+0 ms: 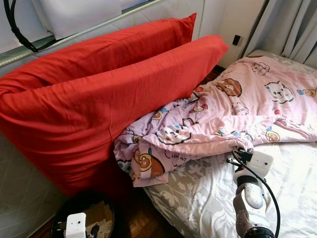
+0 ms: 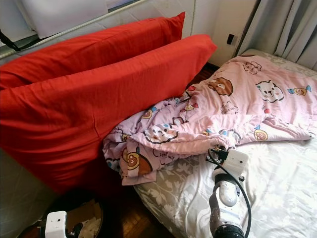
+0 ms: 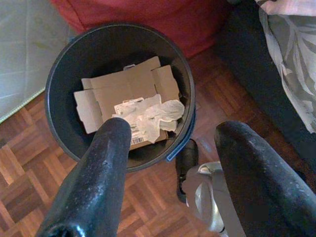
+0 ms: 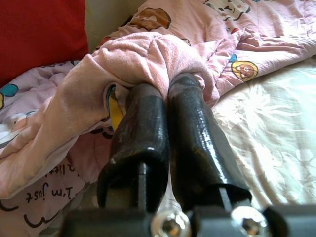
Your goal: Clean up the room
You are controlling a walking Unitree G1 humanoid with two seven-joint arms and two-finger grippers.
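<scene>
Here right hand (image 4: 165, 94) pinches pink blanket (image 4: 148, 54).

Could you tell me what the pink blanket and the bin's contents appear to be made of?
The pink blanket looks like soft printed fabric, fleecy on the underside, judging by its folds. The right gripper is shut on it. The black bin holds flattened brown cardboard and crumpled white paper.

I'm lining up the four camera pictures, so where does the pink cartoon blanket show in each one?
Left eye view: pink blanket across the bed, right of centre.
Right eye view: same blanket, centre right.
Left wrist view: a bit of it in the top right corner.
Right wrist view: a fold bunched around the right gripper fingertips, which are closed on it.
Shared landmark: the red pillows, in the corner of the right wrist view too.
</scene>
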